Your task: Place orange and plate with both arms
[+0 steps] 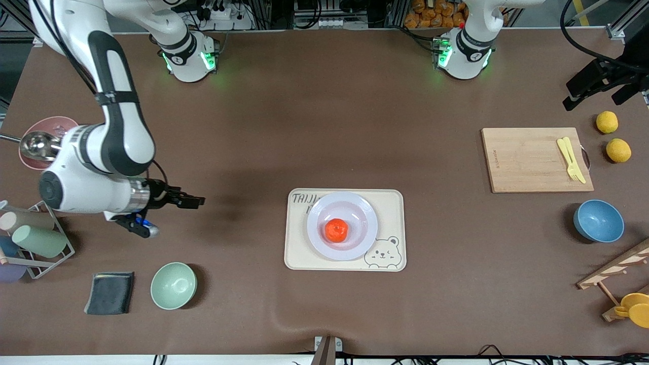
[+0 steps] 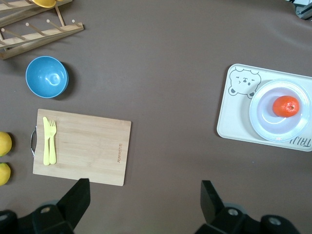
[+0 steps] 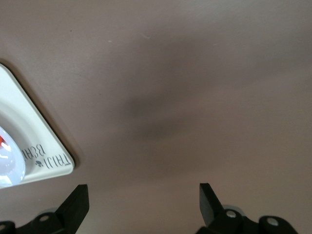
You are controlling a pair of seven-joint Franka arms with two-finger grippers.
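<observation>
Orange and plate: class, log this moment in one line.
orange: on plate | plate: on tray | right gripper: open, over bare table toward right arm's end | left gripper: open, above cutting board edge

**Bystanders on the brown table**

A cream bear-print tray [image 1: 393, 203] sits mid-table. Toward the left arm's end lie a wooden cutting board [image 1: 527, 162] carrying a yellow fork [image 1: 571, 159], two lemons [image 1: 607, 122] beside it, and a blue bowl [image 1: 598, 220] (nearer the front camera). Toward the right arm's end: a pale green bowl [image 1: 173, 285], a dark folded cloth [image 1: 110, 292], a pink dish [image 1: 38, 130] and a metal ladle [image 1: 38, 145].
</observation>
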